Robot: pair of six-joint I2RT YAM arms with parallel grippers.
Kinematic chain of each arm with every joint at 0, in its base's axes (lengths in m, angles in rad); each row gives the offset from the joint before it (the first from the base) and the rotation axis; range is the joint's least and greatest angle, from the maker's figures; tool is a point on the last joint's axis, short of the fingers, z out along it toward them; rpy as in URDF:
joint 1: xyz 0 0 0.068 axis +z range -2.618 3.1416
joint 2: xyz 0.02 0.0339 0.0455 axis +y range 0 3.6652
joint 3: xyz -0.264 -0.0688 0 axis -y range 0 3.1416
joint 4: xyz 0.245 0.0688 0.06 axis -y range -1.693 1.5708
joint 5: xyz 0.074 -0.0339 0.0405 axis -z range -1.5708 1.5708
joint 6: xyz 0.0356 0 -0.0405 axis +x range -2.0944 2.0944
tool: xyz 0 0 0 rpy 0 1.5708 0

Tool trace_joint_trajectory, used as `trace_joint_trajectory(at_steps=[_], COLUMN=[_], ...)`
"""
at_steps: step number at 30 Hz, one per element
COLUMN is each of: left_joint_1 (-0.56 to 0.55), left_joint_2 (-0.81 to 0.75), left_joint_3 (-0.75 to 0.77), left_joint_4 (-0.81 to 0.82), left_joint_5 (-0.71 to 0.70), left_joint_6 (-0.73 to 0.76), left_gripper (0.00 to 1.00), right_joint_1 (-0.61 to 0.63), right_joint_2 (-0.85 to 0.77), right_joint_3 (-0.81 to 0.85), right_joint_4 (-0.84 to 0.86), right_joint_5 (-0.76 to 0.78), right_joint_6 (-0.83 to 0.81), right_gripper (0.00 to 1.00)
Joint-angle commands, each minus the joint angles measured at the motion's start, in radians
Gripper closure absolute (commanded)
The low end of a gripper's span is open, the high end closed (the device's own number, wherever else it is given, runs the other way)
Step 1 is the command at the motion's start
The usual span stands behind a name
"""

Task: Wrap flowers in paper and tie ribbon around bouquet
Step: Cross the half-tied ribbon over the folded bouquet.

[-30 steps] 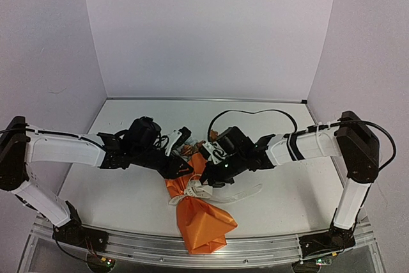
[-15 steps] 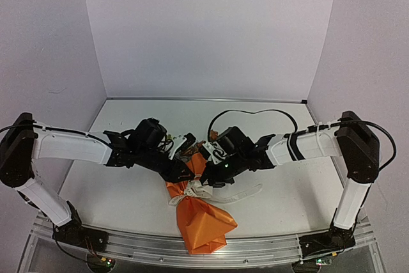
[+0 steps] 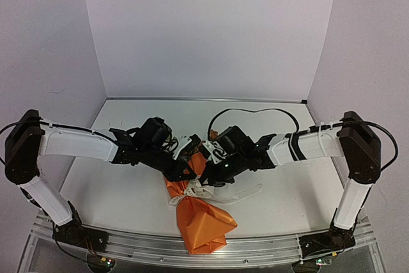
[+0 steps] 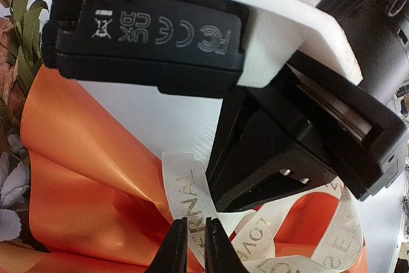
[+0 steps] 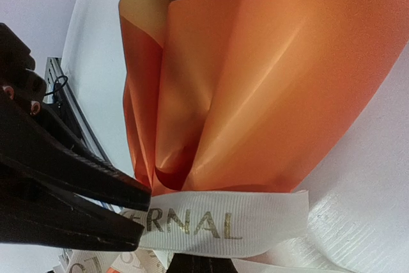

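Left gripper is open at a strand of the ribbon, and the right gripper is clamped shut on it just across. The bouquet lies right under both on a white table, with pale lilac walls all around.

The cone-shaped orange paper bouquet lies flat on its side. The cream fabric ribbon, printed with gold lettering, is wrapped around its narrowed waist. Rust and pale artificial flowers protrude from its far end.

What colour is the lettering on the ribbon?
Gold, on the cream ribbon; clearest in right wrist view.
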Motion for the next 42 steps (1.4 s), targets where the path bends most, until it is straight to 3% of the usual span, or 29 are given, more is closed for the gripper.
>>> trace_joint_trajectory(at_steps=[1,7,16,17,20,22,42], left_joint_1=[0.001,-0.001,-0.001,-0.001,-0.001,-0.001,-0.012], left_joint_2=[-0.034,-0.098,-0.128,-0.120,-0.085,-0.066,0.101], left_joint_3=[0.036,-0.005,-0.033,-0.027,0.004,0.030,0.215], left_joint_4=[-0.008,0.048,0.064,0.051,-0.003,-0.028,-0.227], left_joint_5=[0.011,0.026,0.043,0.028,-0.036,-0.051,-0.073], left_joint_6=[0.029,0.026,0.016,0.016,0.006,-0.001,-0.010], left_gripper=[0.91,1.00,0.99,0.97,0.72,0.63,0.62], right_joint_1=[0.009,0.010,0.010,0.010,0.010,0.013,0.029], right_joint_2=[-0.042,-0.031,-0.027,-0.030,-0.045,-0.053,-0.045], right_joint_3=[0.009,0.023,0.016,0.013,-0.006,-0.018,-0.030], right_joint_4=[0.000,-0.001,0.024,0.027,0.029,0.032,0.084], right_joint_5=[0.016,0.012,0.039,0.039,0.047,0.053,0.081], right_joint_6=[-0.019,-0.015,0.013,0.013,0.012,0.012,0.026], right_gripper=[1.00,1.00,1.00,1.00,1.00,1.00,1.00])
